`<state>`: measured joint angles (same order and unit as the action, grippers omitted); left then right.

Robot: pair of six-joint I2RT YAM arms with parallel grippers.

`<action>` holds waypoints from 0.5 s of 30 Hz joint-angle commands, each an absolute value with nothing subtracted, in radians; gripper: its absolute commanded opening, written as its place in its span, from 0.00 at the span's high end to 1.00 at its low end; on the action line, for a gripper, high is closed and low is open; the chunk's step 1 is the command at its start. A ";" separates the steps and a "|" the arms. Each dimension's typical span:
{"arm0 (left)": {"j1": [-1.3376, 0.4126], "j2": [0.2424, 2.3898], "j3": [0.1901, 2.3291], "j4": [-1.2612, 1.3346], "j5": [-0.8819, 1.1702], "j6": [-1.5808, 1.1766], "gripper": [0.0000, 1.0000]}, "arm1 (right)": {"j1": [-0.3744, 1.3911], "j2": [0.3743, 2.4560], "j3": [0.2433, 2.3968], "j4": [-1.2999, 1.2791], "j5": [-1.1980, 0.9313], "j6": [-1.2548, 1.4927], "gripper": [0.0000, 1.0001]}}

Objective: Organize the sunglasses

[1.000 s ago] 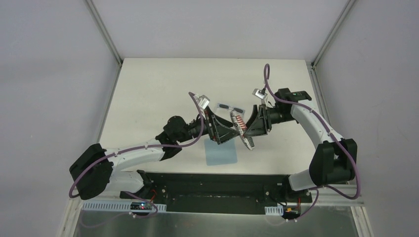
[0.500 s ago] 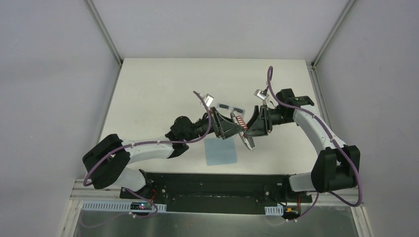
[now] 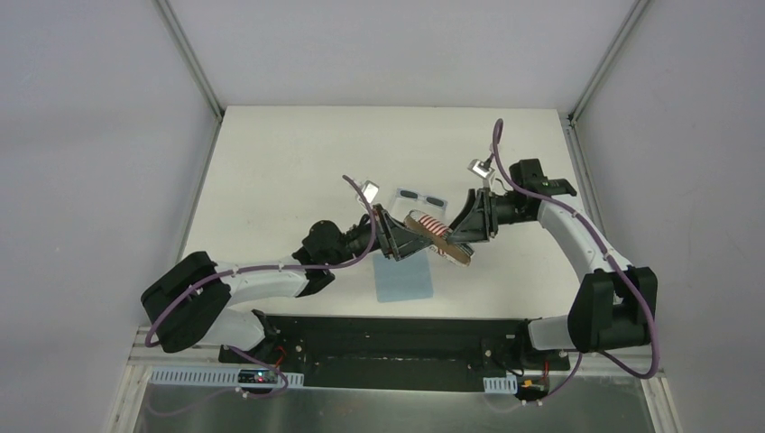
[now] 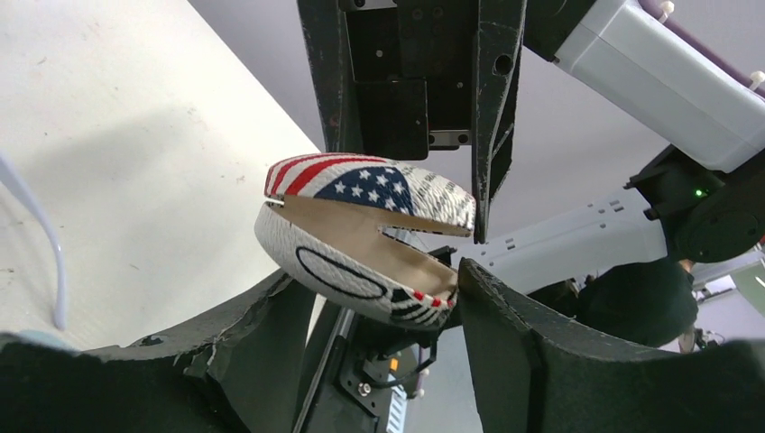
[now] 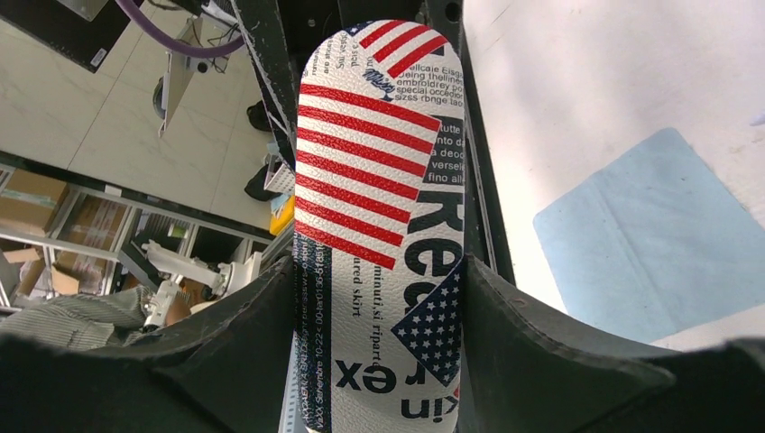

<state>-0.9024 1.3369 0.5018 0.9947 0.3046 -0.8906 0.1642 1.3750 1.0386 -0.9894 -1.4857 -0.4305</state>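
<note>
Since little of the tidying looks done, I start with the table [image 3: 271, 180], where the loose things lie. The blue cloth [image 3: 403, 276] lies flat at the near edge, untouched. Above it I hold the printed case [image 3: 433, 233] in the air between both arms. My right gripper [image 5: 379, 298] is clamped across its width, and my left gripper [image 4: 379, 311] is pressed against the lower shell. The lid is only slightly ajar. The sunglasses [image 3: 422, 196] lie on the table just behind the case, gripped by nothing. I judge that opening the case wider, putting them inside and closing it are all left to do.
</note>
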 commanded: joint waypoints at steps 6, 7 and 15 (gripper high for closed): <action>-0.874 1.358 0.484 0.886 0.127 -0.841 0.47 | 0.117 1.356 1.060 -1.008 -1.658 -0.379 0.86; -0.874 1.359 0.491 0.844 0.092 -0.848 0.48 | 0.116 1.357 1.061 -1.008 -1.658 -0.379 0.86; -0.874 1.449 0.531 0.728 0.040 -0.934 0.53 | 0.105 1.372 1.083 -1.053 -1.658 -0.448 0.89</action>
<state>-0.9016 1.3808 0.5259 0.9092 0.1589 -0.9188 0.1093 1.3853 1.0386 -0.9833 -1.4059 -0.4171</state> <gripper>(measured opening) 0.475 0.626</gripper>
